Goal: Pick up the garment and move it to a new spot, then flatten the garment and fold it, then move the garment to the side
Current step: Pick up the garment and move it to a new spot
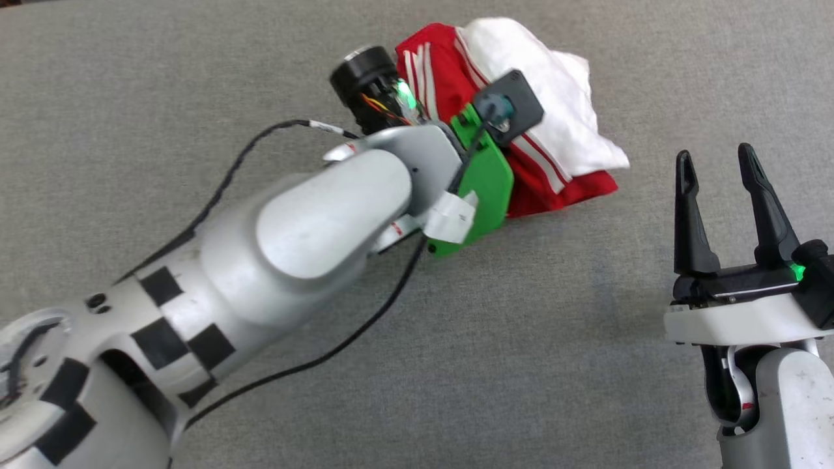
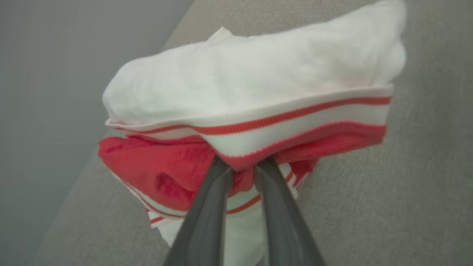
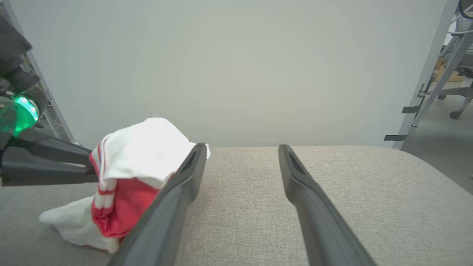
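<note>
The garment (image 1: 554,111) lies bunched, red with white sleeve cloth on top and red-and-white striped trim, at the far middle of the grey surface. My left arm (image 1: 326,215) reaches over to it from the lower left, and its wrist mount hides the fingers in the head view. In the left wrist view my left gripper (image 2: 242,166) is shut on a red fold of the garment (image 2: 251,74) just under the striped trim. The right wrist view shows the garment (image 3: 136,155) partly raised, its lower cloth resting on the surface. My right gripper (image 1: 717,169) stands open to the garment's right, nothing between its fingers (image 3: 295,177).
The grey padded surface (image 1: 456,358) stretches wide in front and to the right of the garment. Its far edge (image 2: 122,111) runs close behind the garment, with a pale wall beyond. A metal frame leg (image 3: 432,85) and a wheeled chair stand off the right end.
</note>
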{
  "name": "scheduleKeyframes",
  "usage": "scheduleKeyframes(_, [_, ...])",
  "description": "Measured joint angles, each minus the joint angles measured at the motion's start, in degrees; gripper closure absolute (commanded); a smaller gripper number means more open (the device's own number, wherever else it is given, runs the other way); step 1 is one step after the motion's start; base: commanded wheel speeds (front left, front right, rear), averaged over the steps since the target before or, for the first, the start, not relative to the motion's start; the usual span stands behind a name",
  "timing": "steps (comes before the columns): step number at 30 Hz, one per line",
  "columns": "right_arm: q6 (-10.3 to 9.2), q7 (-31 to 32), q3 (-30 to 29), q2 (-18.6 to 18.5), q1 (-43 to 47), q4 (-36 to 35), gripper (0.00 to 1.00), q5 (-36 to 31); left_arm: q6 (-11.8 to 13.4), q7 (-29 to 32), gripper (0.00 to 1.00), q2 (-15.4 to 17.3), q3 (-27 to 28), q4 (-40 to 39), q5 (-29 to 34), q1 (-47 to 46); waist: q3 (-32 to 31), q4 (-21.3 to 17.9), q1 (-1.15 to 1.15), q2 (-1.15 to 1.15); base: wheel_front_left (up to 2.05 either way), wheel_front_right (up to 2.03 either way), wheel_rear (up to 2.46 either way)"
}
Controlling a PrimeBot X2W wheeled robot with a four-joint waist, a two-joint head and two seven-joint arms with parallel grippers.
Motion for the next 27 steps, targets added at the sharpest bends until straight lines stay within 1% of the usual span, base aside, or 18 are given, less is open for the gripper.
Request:
scheduleKeyframes(2, [0.0,0.0,-0.1,0.0,-0.4,-0.1,0.0,0.2,0.0,-0.7,1.0,-3.0,-1.6,2.7,0.3,0.0,1.5,-1.0,0.0,0.0,0.0,0.0,0.0])
scheduleKeyframes(5, [0.0,0.0,0.0,0.0,-1.0,-0.2,0.0,0.7,0.0,-1.1,1.0,-6.6,-2.1,5.5,2.0,0.8,3.5,-2.4,0.0,0.0,0.0,0.0,0.0])
scheduleKeyframes(8, [0.0,0.0,0.1,0.0,-1.4,-0.2,0.0,1.0,0.0,0.8,1.0,-9.2,-2.1,6.0,6.1,4.0,5.2,-3.6,0.0,0.0,0.0,0.0,0.0])
scheduleKeyframes(12, [0.0,0.0,0.1,0.0,-1.8,-0.2,0.0,1.1,0.2,1.3,1.0,-10.0,-1.9,6.2,7.5,6.4,6.7,-4.9,0.0,0.0,0.0,0.0,0.0])
scheduleKeyframes(15, [0.0,0.0,0.1,0.0,-1.8,0.1,0.0,1.1,0.2,-1.3,1.0,-10.1,-1.8,7.2,8.5,6.4,6.9,-5.1,0.0,0.0,0.0,0.0,0.0])
scheduleKeyframes(16, [0.0,0.0,0.1,0.0,-1.8,0.1,0.0,1.0,0.2,-2.7,0.63,-10.2,-1.9,7.8,8.5,6.4,6.8,-5.0,0.0,0.0,0.0,0.0,0.0])
scheduleKeyframes(17, [0.0,0.0,-0.1,0.0,-1.8,0.1,0.0,0.9,0.2,-4.3,0.0,-10.3,-2.0,8.4,8.6,6.4,6.6,-4.9,0.0,0.0,0.0,0.0,0.0])
scheduleKeyframes(24, [0.0,0.0,-1.5,0.0,0.7,0.6,0.0,-0.5,0.2,-17.1,0.0,-11.7,-2.1,11.0,5.7,5.8,3.3,-3.3,0.0,0.0,0.0,0.0,0.0])
scheduleKeyframes(26, [0.0,0.0,-1.7,0.0,2.1,0.7,0.0,-0.7,0.3,-20.5,0.0,-11.9,-0.9,11.2,5.3,5.9,1.7,-2.5,0.0,0.0,0.0,0.0,0.0])
scheduleKeyframes(27, [0.0,0.0,-1.7,0.0,2.6,0.7,0.0,-0.9,0.8,-21.8,0.0,-11.9,-0.4,11.1,5.0,6.1,1.0,-2.1,0.0,0.0,0.0,0.0,0.0])
